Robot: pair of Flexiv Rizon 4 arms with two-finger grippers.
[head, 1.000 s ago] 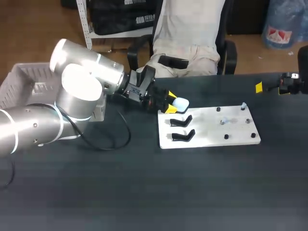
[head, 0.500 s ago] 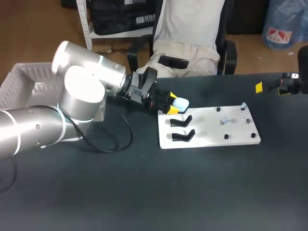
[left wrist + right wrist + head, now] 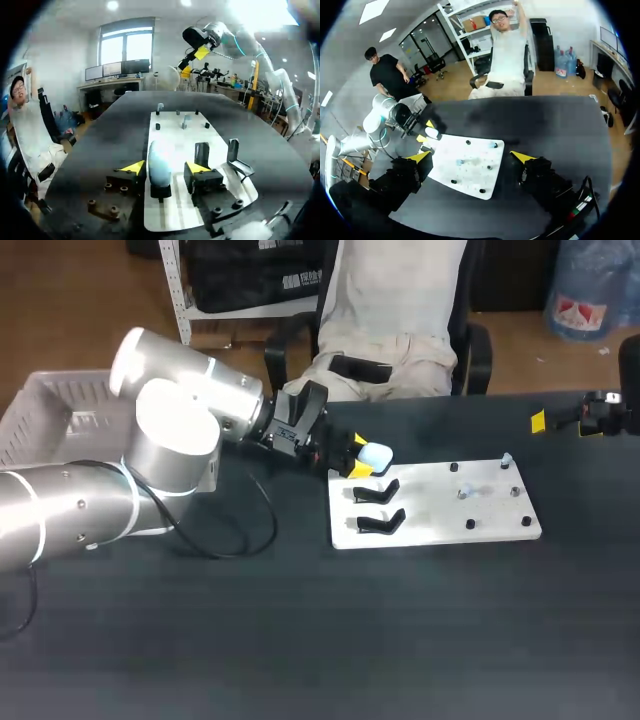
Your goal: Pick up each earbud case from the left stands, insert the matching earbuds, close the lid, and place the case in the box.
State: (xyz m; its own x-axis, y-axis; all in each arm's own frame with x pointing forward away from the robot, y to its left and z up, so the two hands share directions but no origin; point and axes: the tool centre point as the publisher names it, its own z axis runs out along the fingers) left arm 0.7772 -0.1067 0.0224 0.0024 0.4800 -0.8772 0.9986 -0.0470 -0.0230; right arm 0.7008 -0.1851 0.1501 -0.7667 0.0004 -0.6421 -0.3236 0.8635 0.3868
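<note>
Left gripper (image 3: pixel 165 167) straddling the pale blue earbud case (image 3: pixel 159 159) at the white board's (image 3: pixel 440 515) corner.

Its fingers stand apart, one yellow tip close against the case, the other just clear. The case sits upright on the board's stand nearest the left arm, beside two bare black stands (image 3: pixel 378 490). The grey box (image 3: pixel 50 405) lies well left of the board, partly hidden by the arm. The right gripper (image 3: pixel 471 156) hangs beyond the board's opposite end, fingers wide apart. Compared with a moment earlier, the whole left arm has shifted slightly, its fingers a little more closed.
</note>
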